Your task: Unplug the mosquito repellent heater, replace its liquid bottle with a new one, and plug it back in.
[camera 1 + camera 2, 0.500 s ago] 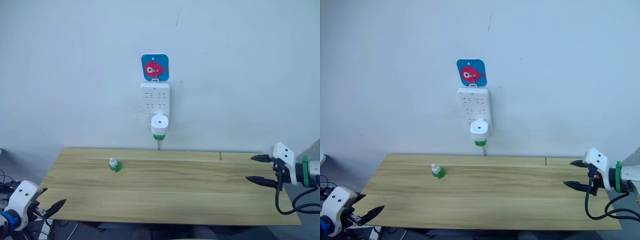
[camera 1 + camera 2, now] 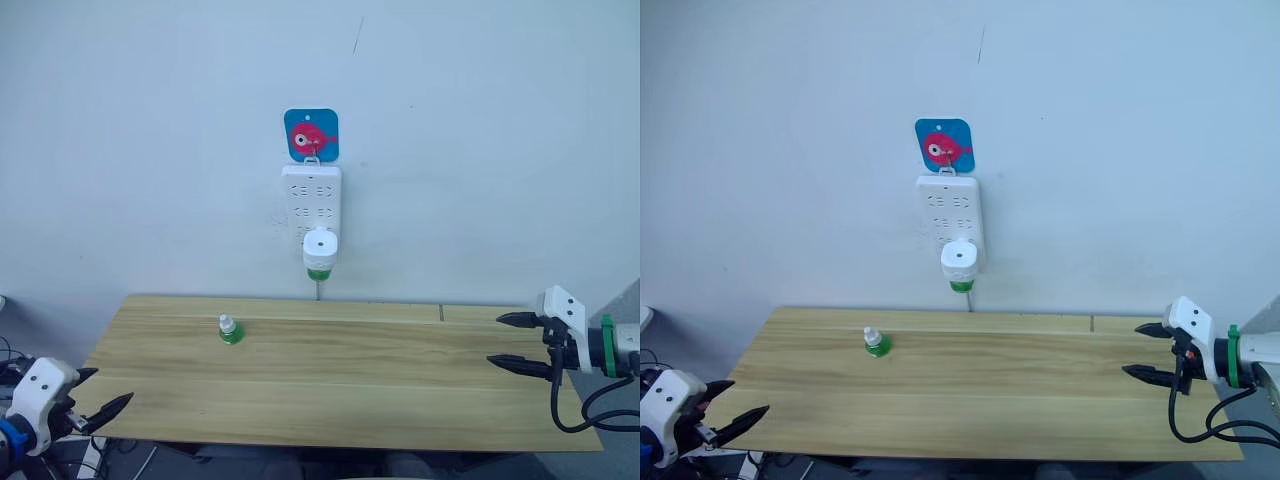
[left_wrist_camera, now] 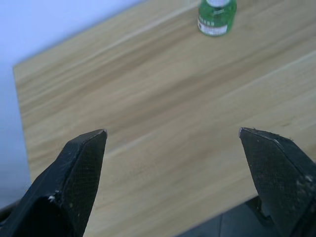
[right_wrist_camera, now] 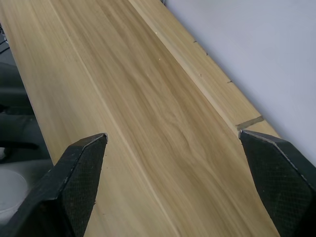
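Observation:
The white mosquito repellent heater point(image 2: 319, 247) sits plugged into the bottom of a white power strip point(image 2: 311, 198) on the wall, a green liquid bottle point(image 2: 318, 273) hanging under it. A second small green bottle point(image 2: 230, 329) with a white cap stands on the wooden table point(image 2: 340, 380), back left; the left wrist view shows it too point(image 3: 216, 18). My left gripper point(image 2: 98, 395) hovers open off the table's front left corner. My right gripper point(image 2: 508, 341) is open over the table's right end. Both are empty and far from the heater.
A blue tag with a red fish point(image 2: 311, 135) hangs above the power strip. A grey cord point(image 2: 318, 290) drops from the strip behind the table. The table's back edge meets the white wall.
The right gripper has edged slightly left over the table. The left gripper barely moved. Heater and bottles stay put.

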Tool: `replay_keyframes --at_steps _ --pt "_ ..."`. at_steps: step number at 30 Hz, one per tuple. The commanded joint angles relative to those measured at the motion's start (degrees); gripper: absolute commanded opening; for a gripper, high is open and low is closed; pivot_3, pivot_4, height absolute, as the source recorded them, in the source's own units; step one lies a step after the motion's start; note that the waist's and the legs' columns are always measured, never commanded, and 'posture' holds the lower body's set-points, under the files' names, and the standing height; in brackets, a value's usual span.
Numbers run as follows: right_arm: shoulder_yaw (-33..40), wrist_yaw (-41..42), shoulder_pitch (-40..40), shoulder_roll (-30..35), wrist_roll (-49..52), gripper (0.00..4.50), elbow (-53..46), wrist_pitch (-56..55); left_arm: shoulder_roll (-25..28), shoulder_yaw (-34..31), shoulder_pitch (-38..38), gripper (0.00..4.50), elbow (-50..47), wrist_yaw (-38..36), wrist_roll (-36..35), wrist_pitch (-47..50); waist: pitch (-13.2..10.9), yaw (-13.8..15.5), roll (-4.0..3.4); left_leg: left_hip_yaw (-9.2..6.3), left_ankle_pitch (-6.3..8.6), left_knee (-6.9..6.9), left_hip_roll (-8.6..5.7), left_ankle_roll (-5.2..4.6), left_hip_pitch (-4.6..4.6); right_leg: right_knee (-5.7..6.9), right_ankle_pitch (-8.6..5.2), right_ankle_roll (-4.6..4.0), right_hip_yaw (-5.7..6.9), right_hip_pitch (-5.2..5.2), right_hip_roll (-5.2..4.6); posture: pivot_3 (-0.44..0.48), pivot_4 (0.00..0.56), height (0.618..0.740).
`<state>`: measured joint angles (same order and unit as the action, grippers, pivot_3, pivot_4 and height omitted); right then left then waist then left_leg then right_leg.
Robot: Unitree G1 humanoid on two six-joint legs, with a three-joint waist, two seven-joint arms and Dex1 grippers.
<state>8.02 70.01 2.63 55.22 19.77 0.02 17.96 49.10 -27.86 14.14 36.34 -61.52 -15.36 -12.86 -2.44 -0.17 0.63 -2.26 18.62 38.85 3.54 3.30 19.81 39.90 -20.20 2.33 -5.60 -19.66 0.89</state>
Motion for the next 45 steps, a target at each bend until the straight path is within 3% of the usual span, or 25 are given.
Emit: replay_keyframes --at_steps 1,14,23,27,33,45 --pt "2.5 1.0 -0.9 1.1 2.3 4.46 -1.7 1.4 2.8 -2.2 -1.4 4.5 1.3 -2.2 -2.4 -0.4 0.0 0.0 0.01 0.0 0.0 0.0 0.0 0.0 0.0 0.0 0.0 0.0 0.01 0.0 0.01 0.051 0.0 0.74" --pt "2.3 -1.2 0.6 -0.6 0.7 4.46 -1.5 -3.5 4.0 -0.5 -5.0 4.5 2.5 -4.6 -2.7 0.4 0.0 -0.1 0.0 0.02 0.0 0.0 0.01 0.0 0.02 0.0 0.0 0.0 -0.01 -0.04 0.01 0.027 0.0 0.74" --pt "5.8 -7.1 3.2 -3.3 6.4 4.46 -13.8 4.3 0.7 7.8 -14.2 4.5 -15.0 -3.4 -4.4 14.0 0.0 0.0 0.0 -0.02 0.0 0.01 0.0 0.0 0.05 0.05 0.0 0.0 0.01 -0.04 0.02 -0.059 0.0 0.74" --pt "8.0 -14.7 2.3 -6.9 11.2 4.46 -22.1 12.0 -2.0 11.8 -21.5 4.5 -20.4 -2.1 -5.7 20.6 0.0 -1.3 0.02 0.01 0.0 0.01 0.01 0.01 0.15 0.08 0.0 0.0 -0.06 0.14 0.04 -0.094 0.008 0.74" --pt "8.2 -26.2 -1.1 -12.8 18.4 4.46 -33.5 21.7 -7.8 16.8 -31.4 4.5 -20.7 1.7 -4.6 24.1 0.0 -3.8 -0.01 0.0 0.0 0.01 -0.01 0.0 0.2 0.06 0.0 0.01 -0.14 0.11 0.07 -0.139 0.022 0.74" --pt "5.7 -32.8 -2.9 -14.7 19.4 4.46 -39.7 24.2 -12.2 20.6 -42.7 4.5 -14.8 2.4 -4.1 24.9 -0.3 -7.5 0.02 -0.2 0.0 0.02 -0.05 -0.01 0.45 -0.05 -0.01 0.03 -0.07 0.02 0.1 -0.176 0.042 0.74"
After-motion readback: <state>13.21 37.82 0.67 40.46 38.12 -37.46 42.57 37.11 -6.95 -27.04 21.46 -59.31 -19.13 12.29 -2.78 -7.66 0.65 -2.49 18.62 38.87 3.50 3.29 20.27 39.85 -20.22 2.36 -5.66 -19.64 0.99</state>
